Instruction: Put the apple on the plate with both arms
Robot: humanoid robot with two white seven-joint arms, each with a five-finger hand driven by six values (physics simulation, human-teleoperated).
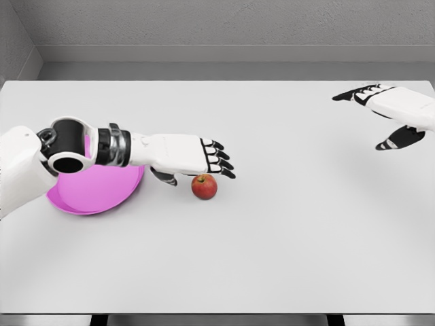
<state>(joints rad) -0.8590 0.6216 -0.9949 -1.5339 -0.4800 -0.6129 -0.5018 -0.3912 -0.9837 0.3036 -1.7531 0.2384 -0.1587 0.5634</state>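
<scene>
A small red apple (204, 187) rests on the white table (272, 238), left of the middle. My left hand (204, 161) hovers just above and behind it, fingers stretched flat and open, thumb hanging down beside the apple's left; nothing is grasped. A pink plate (102, 190) lies to the left of the apple, partly hidden under my left forearm and wrist. At the far right edge my right hand (380, 112) floats above the table, fingers extended and open, holding nothing.
The table's back edge meets a grey wall. Its front edge runs along the bottom of the view. My left arm crosses over the plate from the left.
</scene>
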